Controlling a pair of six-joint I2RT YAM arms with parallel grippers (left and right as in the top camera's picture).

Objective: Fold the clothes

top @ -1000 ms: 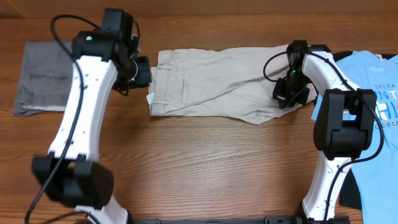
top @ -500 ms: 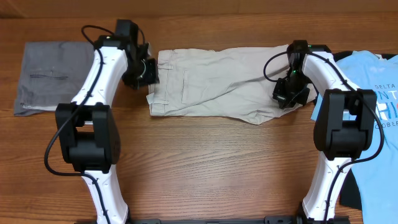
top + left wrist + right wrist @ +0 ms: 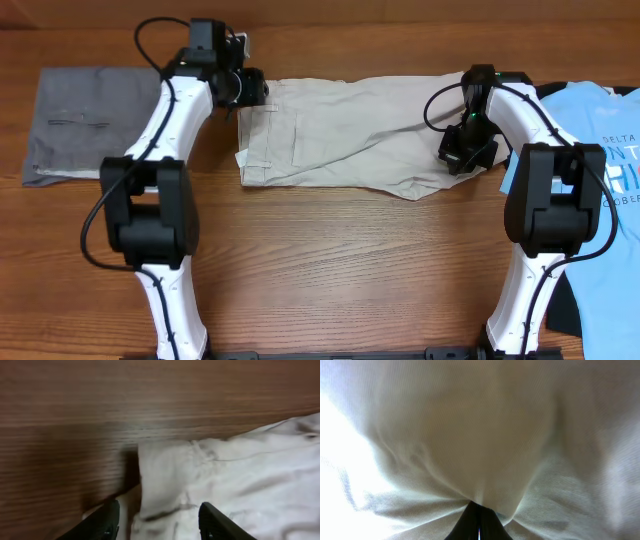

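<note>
**A:** Where are the khaki trousers (image 3: 340, 130) found?

**B:** They are laid flat on the tabletop (image 3: 330, 260) and stretched between the two pincers. The waistband end is at the left pincer (image 3: 248, 88), and the leg ends are at the right pincer (image 3: 462, 158).

**A:** How is the left pincer set?

**B:** It is held about half open. Its fingers (image 3: 107, 520) are seen apart, with a corner of the waistband lying between them, and nothing is clamped.

**A:** And the right pincer?

**B:** It is closed on a bunch of trouser cloth. In the right wrist view, folds are seen drawn in toward its pressed-together fingertips (image 3: 479, 522).

**A:** What else is seen?

**B:** Grey folded trousers (image 3: 80, 125) are seen beyond the left pincer, on the side away from the khaki pair and apart from it. A light blue T-shirt (image 3: 600, 200) is spread just outside the right pincer and is partly covered by that arm.
</note>
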